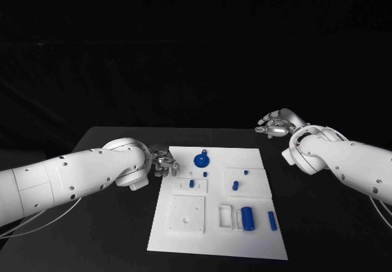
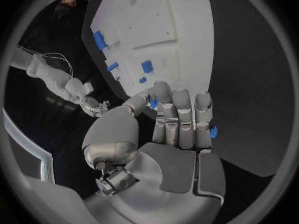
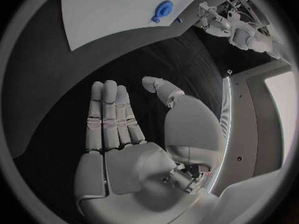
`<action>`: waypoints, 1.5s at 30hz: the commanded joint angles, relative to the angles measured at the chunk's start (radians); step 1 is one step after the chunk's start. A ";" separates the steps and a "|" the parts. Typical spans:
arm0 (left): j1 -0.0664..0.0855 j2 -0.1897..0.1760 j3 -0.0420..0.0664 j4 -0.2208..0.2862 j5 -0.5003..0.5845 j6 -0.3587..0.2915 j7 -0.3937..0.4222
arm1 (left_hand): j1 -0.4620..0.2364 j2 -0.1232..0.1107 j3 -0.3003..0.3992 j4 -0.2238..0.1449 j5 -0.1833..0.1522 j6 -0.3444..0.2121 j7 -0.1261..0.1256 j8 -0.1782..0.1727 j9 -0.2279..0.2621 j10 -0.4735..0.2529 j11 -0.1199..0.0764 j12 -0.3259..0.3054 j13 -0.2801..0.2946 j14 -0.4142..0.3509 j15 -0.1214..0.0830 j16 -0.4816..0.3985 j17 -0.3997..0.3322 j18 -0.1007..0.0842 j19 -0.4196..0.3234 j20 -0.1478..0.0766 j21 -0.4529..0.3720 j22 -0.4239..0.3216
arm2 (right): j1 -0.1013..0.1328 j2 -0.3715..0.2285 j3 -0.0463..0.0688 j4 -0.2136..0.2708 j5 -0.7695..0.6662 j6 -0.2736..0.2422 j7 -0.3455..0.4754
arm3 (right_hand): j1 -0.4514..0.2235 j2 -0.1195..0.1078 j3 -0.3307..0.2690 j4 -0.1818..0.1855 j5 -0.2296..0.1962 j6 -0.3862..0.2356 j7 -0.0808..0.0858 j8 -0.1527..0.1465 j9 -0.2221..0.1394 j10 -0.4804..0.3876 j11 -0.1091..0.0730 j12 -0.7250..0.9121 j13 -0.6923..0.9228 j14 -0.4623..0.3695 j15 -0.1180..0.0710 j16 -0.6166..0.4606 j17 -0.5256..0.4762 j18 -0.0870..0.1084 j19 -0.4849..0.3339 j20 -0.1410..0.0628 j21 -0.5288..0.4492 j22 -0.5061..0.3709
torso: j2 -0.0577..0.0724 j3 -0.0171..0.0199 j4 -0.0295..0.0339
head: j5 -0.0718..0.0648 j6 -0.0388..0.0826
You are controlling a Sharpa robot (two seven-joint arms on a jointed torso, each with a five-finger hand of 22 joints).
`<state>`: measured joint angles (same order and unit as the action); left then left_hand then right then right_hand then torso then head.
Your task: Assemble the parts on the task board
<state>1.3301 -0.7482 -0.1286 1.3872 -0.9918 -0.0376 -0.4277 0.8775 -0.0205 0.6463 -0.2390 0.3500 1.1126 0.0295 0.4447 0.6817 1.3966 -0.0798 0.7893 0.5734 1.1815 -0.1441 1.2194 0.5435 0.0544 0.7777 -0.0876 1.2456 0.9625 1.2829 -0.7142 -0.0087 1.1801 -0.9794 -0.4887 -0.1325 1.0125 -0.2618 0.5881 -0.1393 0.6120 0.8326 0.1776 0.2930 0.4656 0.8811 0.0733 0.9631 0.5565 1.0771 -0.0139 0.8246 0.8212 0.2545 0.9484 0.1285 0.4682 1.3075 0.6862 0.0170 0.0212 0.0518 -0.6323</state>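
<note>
My left hand [image 1: 163, 163], fingers bent and thumb near the index finger, holds nothing and hovers at the board's [image 1: 253, 238] left edge near its far corner. Just beside it on the board stands the round blue knob [image 1: 201, 160], with a small peg [image 1: 192, 183] nearer me. Further right lie a short peg [image 1: 235, 184], a thick cylinder [image 1: 247, 218] and a slim pin [image 1: 272, 221]. These parts look light, rigid and smooth; I would pinch each across its middle. My right hand [image 1: 276, 123], flat and empty, hangs beyond the board's far right corner, well apart from every part.
</note>
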 commanded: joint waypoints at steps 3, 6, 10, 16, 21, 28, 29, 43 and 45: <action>0.030 -0.009 0.012 -0.049 0.057 -0.034 -0.007 | -0.021 -0.102 -0.008 0.086 -0.241 -0.058 0.014 -0.046 -0.016 -0.017 0.015 -0.021 -0.006 -0.014 -0.007 -0.020 -0.010 0.002 0.000 -0.147 -0.015 -0.009 | 0.000 0.000 0.000 0.000 -0.003 0.009 0.010 | 0.002 0.011 0.002 -0.005 0.007 0.000 0.004 -0.002 -0.002 -0.006 0.002 0.005 -0.001 -0.008 0.001 -0.005 -0.001 0.007 0.000 0.003 -0.004 0.024 | 0.000 0.0009 0.0013 | 0.000 0.005; 0.048 -0.014 0.013 -0.083 0.075 -0.020 -0.013 | -0.041 -0.198 0.004 0.159 -0.300 -0.076 0.020 -0.058 -0.019 -0.027 0.018 -0.024 -0.004 -0.018 -0.006 -0.025 -0.012 0.001 0.001 -0.148 -0.021 -0.013 | 0.000 0.000 0.000 0.000 -0.003 0.009 0.010 | 0.002 0.011 0.002 -0.005 0.007 0.000 0.004 -0.002 -0.002 -0.006 0.002 0.005 -0.001 -0.008 0.001 -0.005 -0.001 0.007 0.000 0.003 -0.004 0.024 | 0.000 0.0006 0.0012 | 0.002 0.005; 0.062 -0.019 0.015 -0.125 0.080 -0.007 -0.015 | -0.059 -0.248 -0.005 0.212 -0.301 -0.085 0.023 -0.059 -0.014 -0.039 0.021 -0.026 0.000 -0.028 -0.002 -0.028 -0.012 -0.002 -0.008 -0.146 -0.026 -0.014 | 0.000 0.000 0.000 -0.001 -0.003 0.009 0.010 | 0.002 0.011 0.002 -0.005 0.007 0.000 0.005 -0.002 -0.002 -0.006 0.002 0.005 -0.001 -0.008 0.001 -0.004 -0.001 0.007 0.000 0.003 -0.004 0.024 | 0.000 0.0001 0.0014 | 0.007 0.007; 0.071 -0.018 0.015 -0.196 0.079 0.001 -0.008 | -0.064 -0.265 -0.055 0.220 -0.301 -0.120 0.031 -0.074 -0.014 -0.056 0.029 -0.031 0.002 -0.042 0.003 -0.033 -0.013 -0.001 -0.024 -0.144 -0.033 -0.014 | 0.000 0.001 0.000 -0.002 -0.003 0.009 0.010 | 0.002 0.011 0.002 -0.005 0.007 0.000 0.005 -0.002 -0.002 -0.006 0.002 0.005 -0.002 -0.008 0.001 -0.004 -0.001 0.007 0.000 0.003 -0.004 0.024 | 0.000 -0.0006 0.0020 | 0.011 0.008; 0.074 -0.026 0.015 -0.239 0.061 -0.016 -0.002 | -0.057 -0.272 -0.083 0.221 -0.302 -0.155 0.043 -0.089 -0.016 -0.082 0.041 -0.047 -0.002 -0.065 0.014 -0.047 -0.018 -0.005 -0.045 -0.137 -0.046 -0.018 | 0.000 0.001 0.000 -0.003 -0.003 0.009 0.011 | 0.002 0.011 0.002 -0.005 0.007 0.000 0.005 -0.002 -0.002 -0.006 0.003 0.005 -0.002 -0.008 0.001 -0.004 -0.001 0.007 0.000 0.003 -0.004 0.024 | 0.000 -0.0007 0.0011 | 0.022 0.017; 0.075 -0.031 0.015 -0.293 0.063 -0.061 0.037 | -0.061 -0.272 -0.142 0.193 -0.300 -0.207 0.066 -0.111 -0.028 -0.139 0.063 -0.096 -0.024 -0.119 0.043 -0.096 -0.039 -0.015 -0.095 -0.113 -0.087 -0.033 | 0.000 0.001 0.000 -0.007 -0.005 0.007 0.014 | 0.002 0.011 0.002 -0.005 0.007 0.000 0.005 -0.002 -0.002 -0.006 0.003 0.006 -0.002 -0.008 0.001 -0.004 -0.001 0.007 0.000 0.003 -0.004 0.024 | -0.001 -0.0010 0.0019 | 0.044 0.037; 0.075 -0.030 0.015 -0.302 0.070 -0.069 0.045 | -0.056 -0.271 -0.143 0.194 -0.300 -0.208 0.068 -0.109 -0.028 -0.145 0.065 -0.105 -0.028 -0.124 0.049 -0.104 -0.043 -0.016 -0.100 -0.107 -0.093 -0.037 | 0.000 0.001 0.000 -0.008 -0.005 0.007 0.014 | 0.002 0.011 0.002 -0.005 0.007 0.000 0.005 -0.002 -0.002 -0.006 0.003 0.006 -0.002 -0.008 0.001 -0.004 -0.001 0.007 0.000 0.003 -0.004 0.024 | -0.001 -0.0017 0.0019 | 0.047 0.040; 0.076 0.019 0.014 -0.396 0.100 0.011 0.038 | 0.012 -0.201 -0.149 0.216 -0.295 -0.179 0.069 -0.082 -0.043 -0.158 0.069 -0.172 -0.059 -0.145 0.087 -0.159 -0.062 -0.017 -0.128 -0.066 -0.130 -0.050 | 0.000 0.007 0.000 -0.011 0.000 0.008 0.015 | 0.003 0.012 0.003 -0.005 0.007 0.000 0.005 -0.002 -0.002 -0.006 0.002 0.006 -0.003 -0.007 0.001 -0.004 0.000 0.007 0.000 0.003 -0.004 0.024 | 0.001 -0.0009 0.0007 | 0.064 0.045; 0.075 0.039 0.013 -0.425 0.103 0.042 0.029 | -0.001 -0.191 -0.159 0.238 -0.296 -0.162 0.063 -0.081 -0.047 -0.149 0.064 -0.173 -0.058 -0.138 0.085 -0.156 -0.059 -0.014 -0.124 -0.067 -0.128 -0.048 | -0.001 0.008 0.000 -0.011 0.000 0.008 0.015 | 0.003 0.013 0.003 -0.006 0.007 0.000 0.005 -0.002 -0.002 -0.006 0.002 0.006 -0.003 -0.007 0.001 -0.004 0.000 0.007 0.000 0.003 -0.004 0.024 | 0.001 -0.0007 0.0002 | 0.065 0.045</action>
<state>1.4026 -0.7194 -0.1155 0.9754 -0.9093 -0.0626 -0.3975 0.8805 -0.2172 0.4897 -0.0077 0.0511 0.9438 0.0941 0.3597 0.6359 1.2426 -0.0151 0.6194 0.5153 1.0367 -0.0570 1.0648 0.4825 0.0449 0.6557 -0.0591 1.1229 0.9141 1.2827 -0.7070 -0.0087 1.1692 -0.9786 -0.4888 -0.1292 1.0165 -0.2578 0.5881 -0.1393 0.6120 0.8332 0.1749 0.2930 0.4647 0.8814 0.0736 0.9630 0.5549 1.0771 -0.0139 0.8246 0.8212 0.2545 0.9484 0.1285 0.4682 1.3074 0.6861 0.0152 0.0227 0.1151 -0.5864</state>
